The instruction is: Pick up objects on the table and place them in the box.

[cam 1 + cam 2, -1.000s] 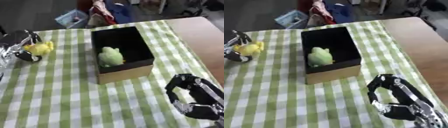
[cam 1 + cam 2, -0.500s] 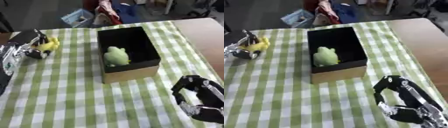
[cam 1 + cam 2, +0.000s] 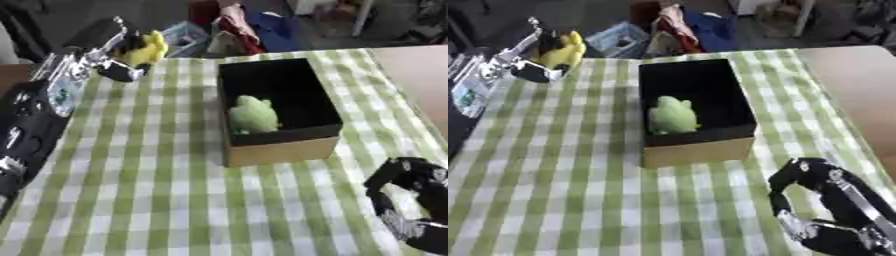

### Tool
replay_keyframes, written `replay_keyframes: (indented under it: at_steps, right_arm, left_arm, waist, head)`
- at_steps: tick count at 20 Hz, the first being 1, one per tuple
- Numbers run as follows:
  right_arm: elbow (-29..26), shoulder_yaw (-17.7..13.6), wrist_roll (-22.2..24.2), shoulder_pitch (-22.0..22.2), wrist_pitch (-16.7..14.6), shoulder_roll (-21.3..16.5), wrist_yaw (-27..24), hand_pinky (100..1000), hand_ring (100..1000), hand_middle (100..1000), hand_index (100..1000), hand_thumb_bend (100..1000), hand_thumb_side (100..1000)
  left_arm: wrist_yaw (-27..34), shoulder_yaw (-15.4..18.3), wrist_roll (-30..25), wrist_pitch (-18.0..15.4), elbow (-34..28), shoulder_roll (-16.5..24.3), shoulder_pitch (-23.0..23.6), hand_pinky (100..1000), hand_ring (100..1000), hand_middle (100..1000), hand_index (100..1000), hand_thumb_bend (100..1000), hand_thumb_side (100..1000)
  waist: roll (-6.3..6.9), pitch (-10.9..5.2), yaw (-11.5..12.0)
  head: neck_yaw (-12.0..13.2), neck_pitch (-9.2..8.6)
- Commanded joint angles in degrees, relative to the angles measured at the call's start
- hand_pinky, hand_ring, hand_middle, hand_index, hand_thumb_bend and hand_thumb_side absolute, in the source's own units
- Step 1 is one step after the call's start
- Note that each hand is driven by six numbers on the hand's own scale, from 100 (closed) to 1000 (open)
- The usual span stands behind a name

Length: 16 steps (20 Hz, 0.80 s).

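Note:
A black-lined cardboard box [image 3: 282, 148] stands on the green checked cloth, and a green soft toy [image 3: 253, 115] lies inside it. At the far left my left hand [image 3: 112, 53] is shut on a small yellow toy [image 3: 149, 48], lifted above the cloth's back edge. My right hand [image 3: 826, 210] hovers at the lower right with its fingers curled and nothing in them.
The checked cloth [image 3: 157, 190] covers most of the table; bare wood [image 3: 411, 70] shows on the right. Beyond the far edge lie a blue basket [image 3: 621, 40] and red and blue fabric [image 3: 693, 25].
My left hand has risen with the yellow toy, off the cloth and toward the back. The view has shifted too. The right hand stays at the right.

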Motion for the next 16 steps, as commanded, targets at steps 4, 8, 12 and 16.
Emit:
replay_keyframes:
  at_steps: [4,8,12,16]
  right_arm:
    - [-0.5,0.1,0.5,-0.6,-0.1,-0.8,0.0,670,539,518,641,122,100]
    - [-0.5,0.3,0.8,-0.8,-0.1,-0.7,-0.1,670,539,519,641,120,100]
    - [-0.4,0.4,0.9,-1.0,-0.1,-0.6,-0.2,670,539,519,641,120,100]
    - [-0.4,0.4,1.0,-1.1,-0.1,-0.5,-0.2,670,539,519,641,117,100]
  left_arm:
    - [2.2,-3.7,-2.9,-2.5,-6.1,-3.3,-3.5,636,443,408,580,306,100]
    - [2.0,-6.2,-5.1,-4.4,-8.6,-5.5,-3.8,641,456,421,587,324,100]
    - [2.3,-8.0,-7.7,-6.1,-9.6,-7.3,-3.3,646,469,435,603,340,100]
    - [2.2,-9.4,-10.4,-7.7,-9.6,-8.9,-2.7,655,487,456,622,389,100]
  waist:
    - [-0.21,-1.27,-0.6]
    - [-0.13,-1.16,-1.0]
    - [-0.09,-0.96,-1.4]
    - [-0.14,-0.81,-1.5]
  head:
    - [0.9,-0.12]
    - [1.1,-0.31]
    - [0.7,-0.65]
    - [0.5,-0.84]
